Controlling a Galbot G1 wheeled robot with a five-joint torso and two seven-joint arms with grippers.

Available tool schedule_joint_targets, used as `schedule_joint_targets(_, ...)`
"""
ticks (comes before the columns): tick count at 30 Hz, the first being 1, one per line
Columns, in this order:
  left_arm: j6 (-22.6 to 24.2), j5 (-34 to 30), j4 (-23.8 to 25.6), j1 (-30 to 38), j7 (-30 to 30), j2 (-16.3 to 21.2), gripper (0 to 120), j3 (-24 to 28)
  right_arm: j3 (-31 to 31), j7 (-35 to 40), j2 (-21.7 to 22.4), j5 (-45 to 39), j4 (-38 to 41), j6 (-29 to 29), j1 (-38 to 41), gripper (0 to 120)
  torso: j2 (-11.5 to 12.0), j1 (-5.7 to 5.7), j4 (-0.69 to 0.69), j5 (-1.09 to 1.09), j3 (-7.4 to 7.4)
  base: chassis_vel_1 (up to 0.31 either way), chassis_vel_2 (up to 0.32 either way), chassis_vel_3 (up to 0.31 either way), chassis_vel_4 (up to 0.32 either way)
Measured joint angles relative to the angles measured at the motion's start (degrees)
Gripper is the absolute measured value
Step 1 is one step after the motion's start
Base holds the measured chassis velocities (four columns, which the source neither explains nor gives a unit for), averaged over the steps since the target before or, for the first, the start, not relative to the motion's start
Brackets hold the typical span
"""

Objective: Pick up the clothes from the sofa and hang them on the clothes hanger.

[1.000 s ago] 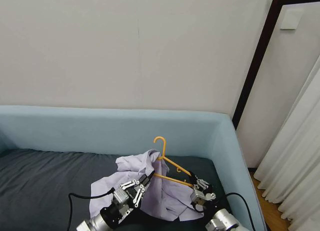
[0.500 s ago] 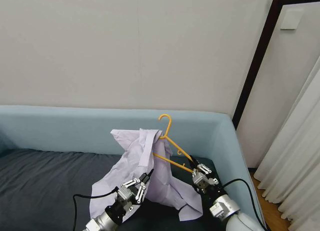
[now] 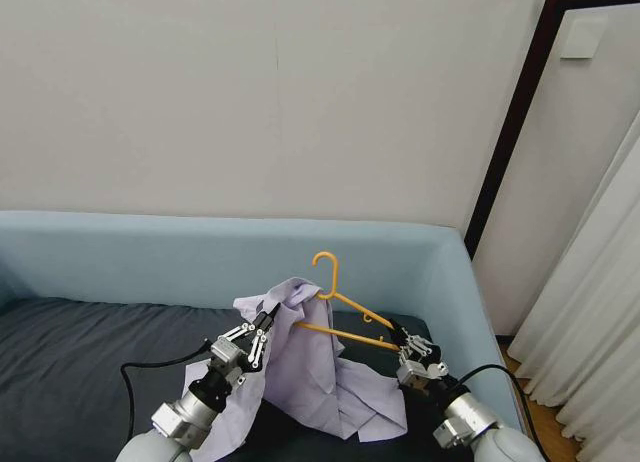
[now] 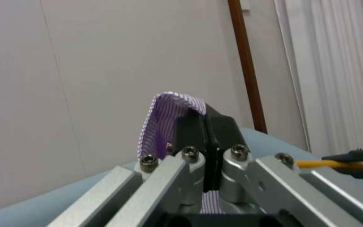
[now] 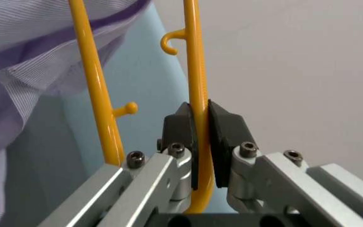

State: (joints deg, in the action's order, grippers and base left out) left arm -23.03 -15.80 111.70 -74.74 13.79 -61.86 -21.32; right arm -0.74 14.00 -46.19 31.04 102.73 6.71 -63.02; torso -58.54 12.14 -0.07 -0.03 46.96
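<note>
Where the pale blue sofa (image 3: 120, 257) backs against the wall, the left gripper (image 3: 257, 331) hangs above the dark grey seat, its jaws pressed together on a raised fold of the shirt (image 3: 315, 377). The left wrist view confirms the black pads (image 4: 191, 135) pinching the fabric edge. The shirt is thin woven cloth with fine purple-and-white stripes; it is limp and creased, and it drapes from the gripper and the hanger (image 3: 362, 311) down to the cushion. The hanger is a slim, glossy orange rod bent into a triangle with a top hook and small side pegs, and its left end is buried in the cloth. At right, the right gripper (image 3: 412, 347) clamps the hanger's outer corner, jaws closed on the rod.

The step in hand appears to be seating the shirt's shoulder on the hanger. To do it well, the left gripper should hold the fold taut and open while the right gripper keeps the hanger level, since the smooth rod likely lets cloth slide off.
</note>
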Motion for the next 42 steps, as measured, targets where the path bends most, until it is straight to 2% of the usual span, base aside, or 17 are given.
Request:
schedule_joint_targets(9,-0.07,1.99,-2.04,0.29,2.34,-2.23,0,2.72,-2.79,-3.18,-1.61,-1.86,-0.02,4.09,2.35,5,0.0,-0.01,0.0,0.0,0.0,0.0,0.0,0.0,0.0)
schedule_joint_targets(15,-0.46,2.39,-3.18,0.91,3.28,-3.47,0,4.42,-4.76,-3.26,-2.26,-10.52,1.95,4.01,4.35,5,0.0,-0.01,0.0,-0.01,0.0,0.0,0.0,0.0,0.0)
schedule_joint_targets(19,-1.19,2.93,-4.1,0.87,4.05,-4.1,0,5.39,-6.1,-1.65,-3.02,-19.85,3.64,2.61,5.56,5,0.0,-0.01,0.0,-0.01,0.0,0.0,0.0,0.0,0.0)
schedule_joint_targets(29,-2.39,2.82,-6.43,0.8,2.7,-3.72,0,4.62,-6.46,1.17,-3.24,-32.35,6.27,2.02,5.95,5,0.0,0.0,0.0,-0.01,0.0,0.0,0.0,0.0,0.0)
schedule_joint_targets(32,-2.39,2.27,-6.54,1.04,1.43,-3.75,0,4.52,-6.47,1.21,-3.03,-33.0,6.43,1.75,5.66,5,0.0,-0.01,0.0,-0.01,0.0,0.0,0.0,0.0,0.0)
schedule_joint_targets(37,-3.27,1.37,-7.13,1.05,-0.44,-3.84,0,4.9,-5.97,0.6,-3.28,-29.48,4.6,2.8,5.6,5,0.0,-0.01,-0.01,-0.01,0.0,0.0,0.0,0.0,0.0)
schedule_joint_targets(40,-5.71,1.22,-8.84,0.75,-0.48,-3.45,11,4.27,-5.05,-0.07,-3.58,-27.01,2.76,4.22,6.02,5,0.0,-0.01,0.0,-0.01,0.0,0.0,0.0,0.0,0.0)
schedule_joint_targets(42,-6.25,1.26,-9.31,0.67,-0.45,-3.23,15,4.01,-4.75,-0.16,-3.68,-26.56,2.25,4.59,6.13,5,0.0,-0.01,0.0,-0.01,0.0,0.0,0.0,0.0,0.0)
